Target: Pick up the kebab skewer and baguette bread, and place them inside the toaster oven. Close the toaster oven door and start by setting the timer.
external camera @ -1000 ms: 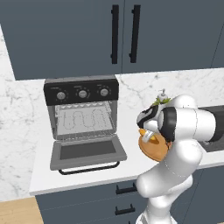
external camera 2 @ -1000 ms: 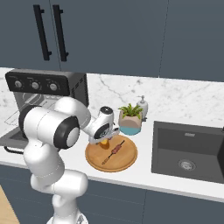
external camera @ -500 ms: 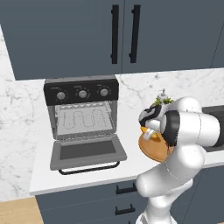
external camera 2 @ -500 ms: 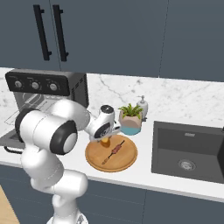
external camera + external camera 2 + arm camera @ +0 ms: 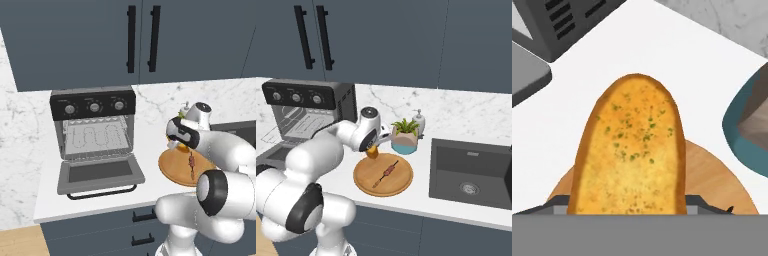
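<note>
The baguette bread (image 5: 629, 150) sits between our fingers (image 5: 559, 205), one dark pad against each flank, just above the wooden plate (image 5: 383, 175). The gripper (image 5: 372, 151) pinches the loaf. We judge a straight lift best, then swing toward the open toaster oven (image 5: 95, 132). The kebab skewer (image 5: 386, 171) lies on the plate.

Dark blue cabinets (image 5: 140, 40) hang over a marble backsplash (image 5: 466, 107); a black sink (image 5: 471, 172) sits in the white worktop (image 5: 100, 197).
</note>
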### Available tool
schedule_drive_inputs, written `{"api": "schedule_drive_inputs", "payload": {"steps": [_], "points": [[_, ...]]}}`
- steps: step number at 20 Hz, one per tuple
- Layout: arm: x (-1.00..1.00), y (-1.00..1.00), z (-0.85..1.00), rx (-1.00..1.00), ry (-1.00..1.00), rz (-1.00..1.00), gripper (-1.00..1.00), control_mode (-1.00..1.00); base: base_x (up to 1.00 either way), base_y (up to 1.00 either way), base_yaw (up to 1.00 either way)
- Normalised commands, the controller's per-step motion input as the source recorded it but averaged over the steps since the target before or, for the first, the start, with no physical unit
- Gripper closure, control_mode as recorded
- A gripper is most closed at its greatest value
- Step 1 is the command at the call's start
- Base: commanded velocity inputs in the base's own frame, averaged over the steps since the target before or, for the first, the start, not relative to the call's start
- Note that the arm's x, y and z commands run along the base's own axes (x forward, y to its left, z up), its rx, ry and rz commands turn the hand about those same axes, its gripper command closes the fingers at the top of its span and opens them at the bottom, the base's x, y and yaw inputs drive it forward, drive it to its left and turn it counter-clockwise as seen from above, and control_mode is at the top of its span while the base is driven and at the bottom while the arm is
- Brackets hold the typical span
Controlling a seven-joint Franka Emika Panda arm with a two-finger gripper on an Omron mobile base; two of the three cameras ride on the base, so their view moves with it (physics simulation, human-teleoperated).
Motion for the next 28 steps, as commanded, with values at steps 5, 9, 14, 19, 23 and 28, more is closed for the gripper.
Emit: {"api": "schedule_drive_inputs", "payload": {"steps": [5,9,14,19,23,28], "points": [[-0.13,0.42,0.49,0.0,-0.04,-0.03,1.0,-1.0,0.0,0.0,0.0],[-0.27,0.5,0.16,-0.01,-0.08,0.01,1.0,-1.0,0.0,0.0,0.0],[-0.79,0.45,0.3,-0.03,-0.19,0.13,1.0,-1.0,0.0,0.0,0.0],[-0.59,1.0,0.08,-0.08,-0.05,0.28,1.0,-1.0,0.0,0.0,0.0],[-0.27,1.0,0.15,-0.13,-0.12,0.23,1.0,-1.0,0.0,0.0,0.0],[0.02,1.0,0.02,-0.19,-0.03,0.16,1.0,-1.0,0.0,0.0,0.0]]}}
